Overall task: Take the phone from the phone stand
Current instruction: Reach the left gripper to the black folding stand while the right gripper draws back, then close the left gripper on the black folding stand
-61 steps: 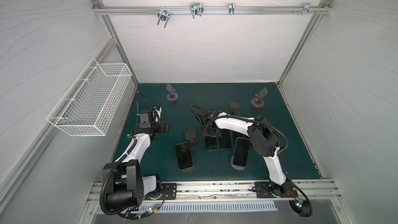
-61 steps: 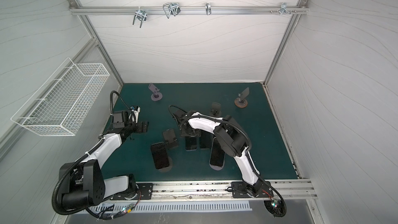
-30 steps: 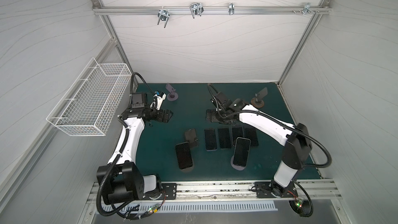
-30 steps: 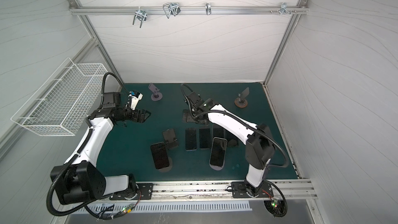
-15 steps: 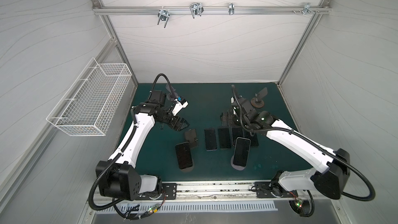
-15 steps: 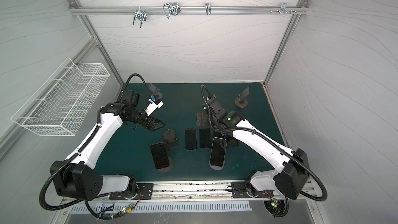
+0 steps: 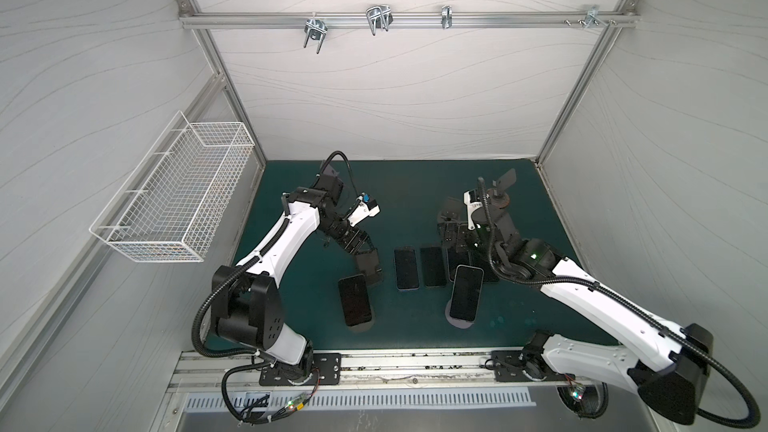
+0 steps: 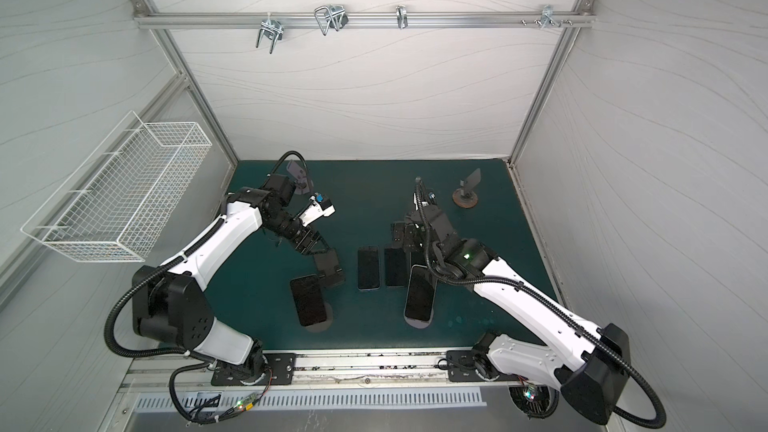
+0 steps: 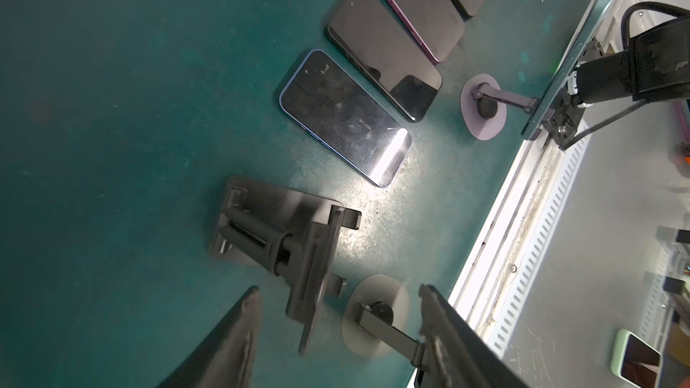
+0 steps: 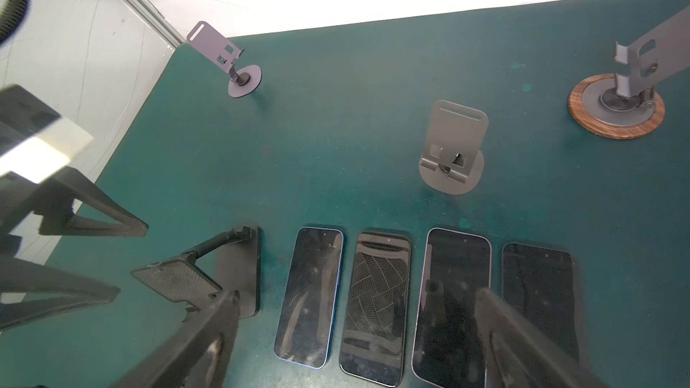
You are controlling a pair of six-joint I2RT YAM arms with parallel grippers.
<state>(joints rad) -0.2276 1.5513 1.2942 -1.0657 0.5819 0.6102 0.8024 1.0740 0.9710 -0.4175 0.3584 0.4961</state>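
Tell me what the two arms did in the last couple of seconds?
The left gripper swung from the mat's left edge to the middle, above the empty black stand, jaws open and holding nothing. The right gripper shifted slightly rightward over the flat phones, open. Both propped phones stayed put.

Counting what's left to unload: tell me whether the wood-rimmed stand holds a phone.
No, the wood-rimmed stand is bare in the right wrist view, with nothing resting on its tilted plate.
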